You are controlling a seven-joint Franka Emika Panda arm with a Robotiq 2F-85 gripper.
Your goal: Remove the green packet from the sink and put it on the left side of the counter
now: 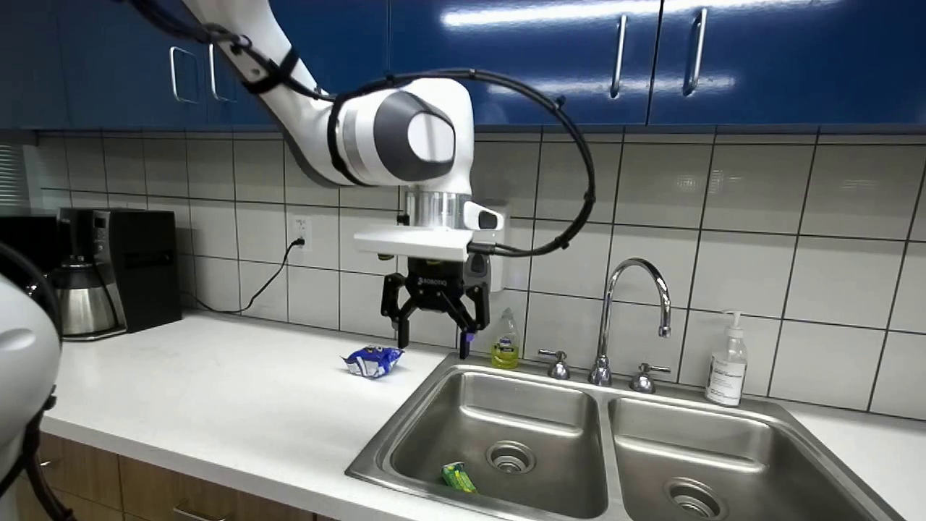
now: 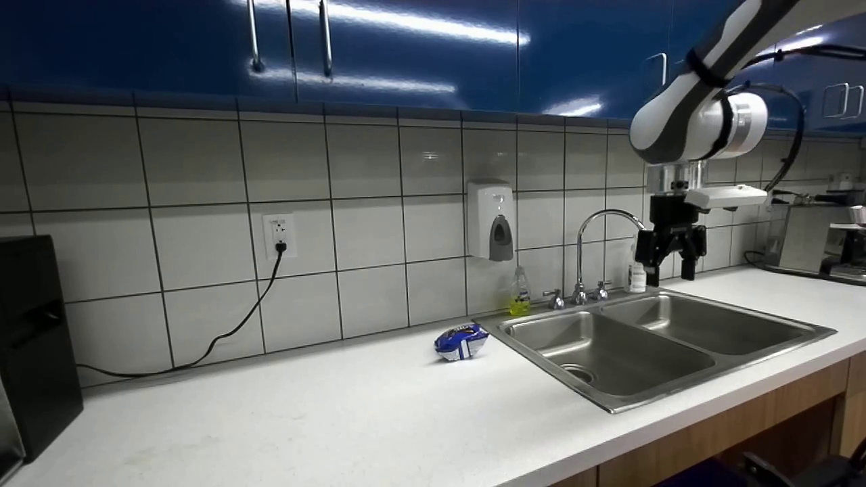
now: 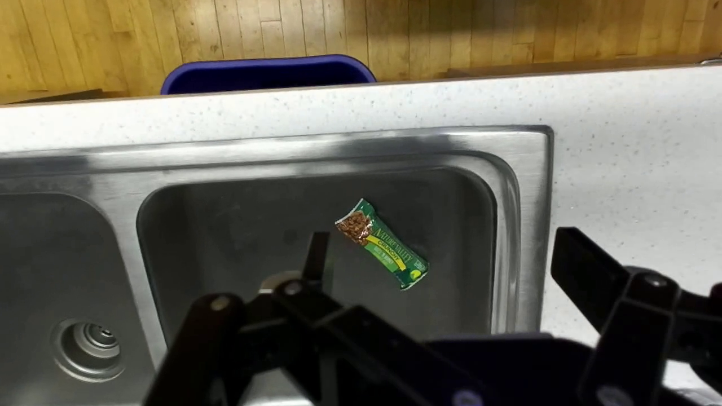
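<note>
The green packet (image 1: 458,477) lies flat on the bottom of a sink basin, near its front wall, beside the drain. In the wrist view the green packet (image 3: 386,245) lies slantwise and shows between my fingers, well below them. In an exterior view the basin wall hides it. The sink (image 1: 412,414) is set into the off-white counter (image 1: 217,391); its rim (image 3: 530,237) and the counter (image 3: 637,169) also show in the wrist view. My gripper (image 1: 434,349) is open and empty, pointing down high above the sink area. It also shows in an exterior view (image 2: 670,279).
A blue-and-white crinkled packet (image 1: 372,360) lies on the counter beside the sink. A yellow soap bottle (image 1: 505,347), the gooseneck faucet (image 1: 604,325) and a pump bottle (image 1: 725,373) stand along the back. A black coffee machine (image 1: 141,260) stands at the counter's far end.
</note>
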